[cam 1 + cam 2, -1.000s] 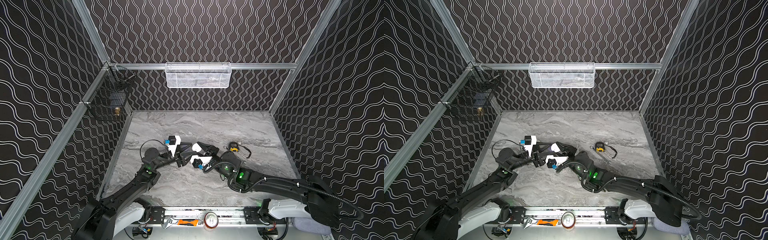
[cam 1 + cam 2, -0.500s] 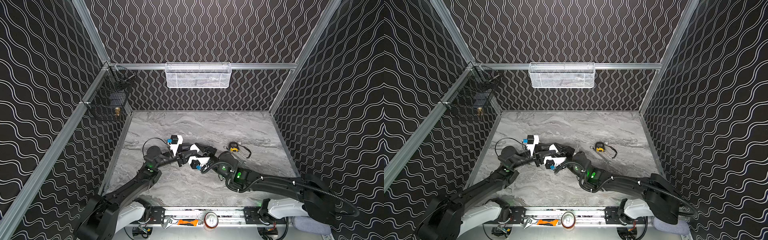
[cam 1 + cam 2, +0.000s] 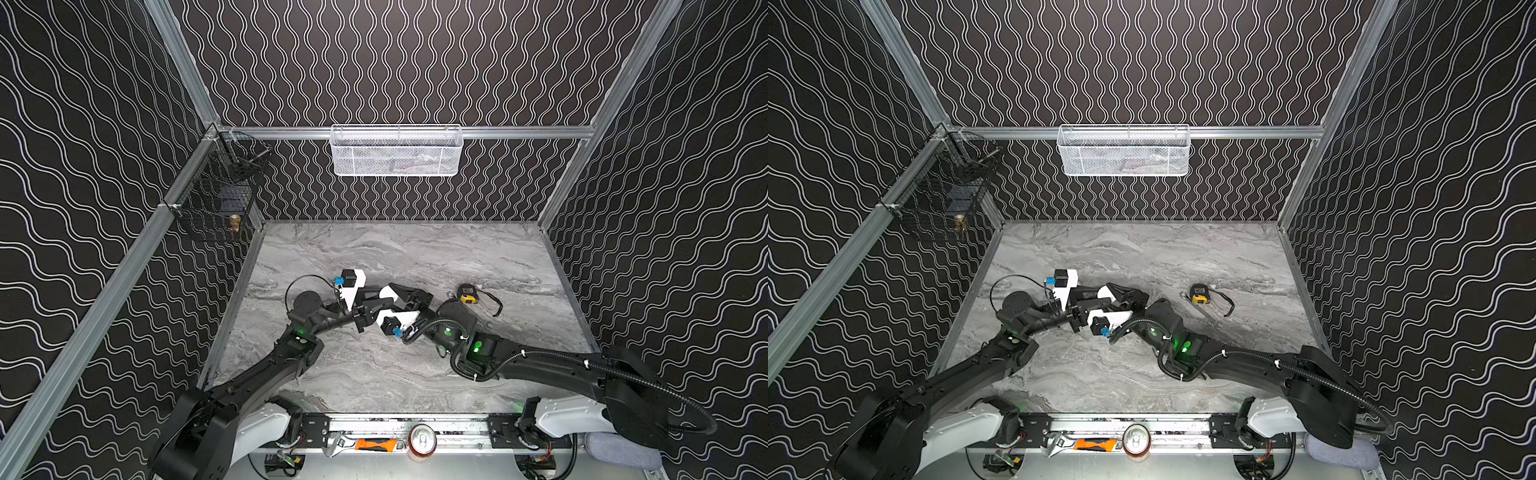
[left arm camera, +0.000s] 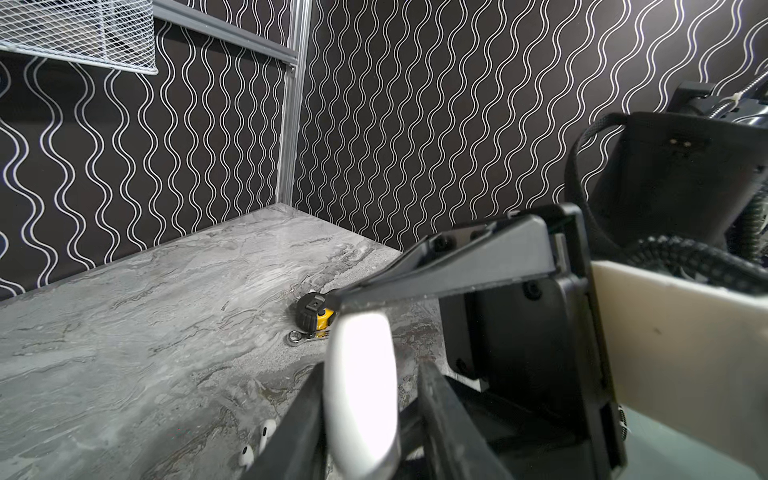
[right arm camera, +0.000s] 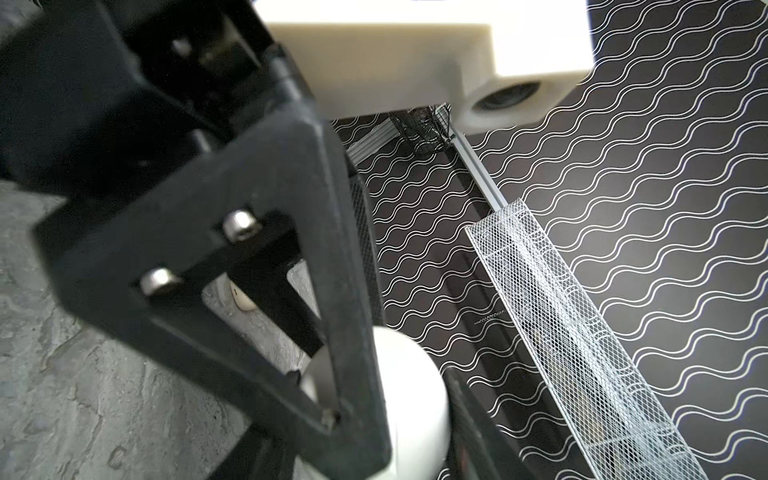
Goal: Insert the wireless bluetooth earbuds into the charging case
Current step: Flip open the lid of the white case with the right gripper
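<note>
A white charging case (image 4: 361, 386) is held above the marble table (image 3: 374, 374), pinched in my right gripper (image 5: 399, 399), whose finger (image 5: 469, 419) presses on its side. The case (image 5: 415, 399) also sits between the fingers of my left gripper (image 4: 370, 374). One left finger (image 4: 303, 415) touches the case and a narrow gap remains at the other. Two white earbuds (image 4: 268, 432) lie side by side on the table just below; one earbud (image 5: 243, 299) shows in the right wrist view. Both grippers meet mid-table, left gripper (image 3: 376, 305), right gripper (image 3: 395, 293).
A yellow and black tape measure (image 3: 467, 292) with its strap lies right of the grippers. A white mesh basket (image 3: 395, 151) hangs on the back wall and a black wire basket (image 3: 216, 199) on the left wall. A can (image 3: 422, 440) and wrench rest on the front rail.
My left gripper has shifted slightly right at the case and its jaws have narrowed around it. The right gripper has kept its grip and shifted slightly left.
</note>
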You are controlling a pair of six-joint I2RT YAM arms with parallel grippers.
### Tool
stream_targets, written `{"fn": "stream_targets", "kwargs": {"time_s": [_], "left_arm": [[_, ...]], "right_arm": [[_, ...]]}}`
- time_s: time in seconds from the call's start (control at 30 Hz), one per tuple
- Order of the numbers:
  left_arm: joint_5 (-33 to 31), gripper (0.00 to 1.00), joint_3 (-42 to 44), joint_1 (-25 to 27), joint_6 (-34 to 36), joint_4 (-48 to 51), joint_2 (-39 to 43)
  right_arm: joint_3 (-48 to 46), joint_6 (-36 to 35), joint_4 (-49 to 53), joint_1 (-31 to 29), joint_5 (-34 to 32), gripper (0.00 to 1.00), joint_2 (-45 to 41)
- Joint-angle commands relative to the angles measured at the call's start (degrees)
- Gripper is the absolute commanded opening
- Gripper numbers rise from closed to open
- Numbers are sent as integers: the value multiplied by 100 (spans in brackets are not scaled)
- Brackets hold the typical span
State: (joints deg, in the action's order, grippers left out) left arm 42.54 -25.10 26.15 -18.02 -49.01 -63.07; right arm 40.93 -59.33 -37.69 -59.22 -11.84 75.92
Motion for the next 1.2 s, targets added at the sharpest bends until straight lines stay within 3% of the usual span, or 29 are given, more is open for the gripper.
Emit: {"fn": "stream_targets", "kwargs": {"time_s": [0.0,0.4,0.5,0.67,0.73,0.83,0.93,1.17], "left_arm": [[163,33,-24,-1,-28,-185,-43],[316,32,-90,2,-64,-292,-254],[338,29,-100,3,-61,-293,-276],[351,13,-117,1,-44,-285,-296],[360,7,-103,4,-29,-286,-281],[356,0,3,3,-69,-546,-250],[304,0,92,1,-67,-627,-138],[-426,0,300,-4,321,-381,114]], "right_arm": [[-80,91,-388,42,100,33,-133],[-59,77,-426,43,218,33,12],[-84,107,-408,45,284,34,-72],[-152,169,-461,44,331,36,-139],[-172,232,-432,47,362,41,-157],[-270,396,-506,43,382,61,-226],[-461,562,-575,43,471,74,-441],[-817,1440,212,16,587,82,-1393]]}}
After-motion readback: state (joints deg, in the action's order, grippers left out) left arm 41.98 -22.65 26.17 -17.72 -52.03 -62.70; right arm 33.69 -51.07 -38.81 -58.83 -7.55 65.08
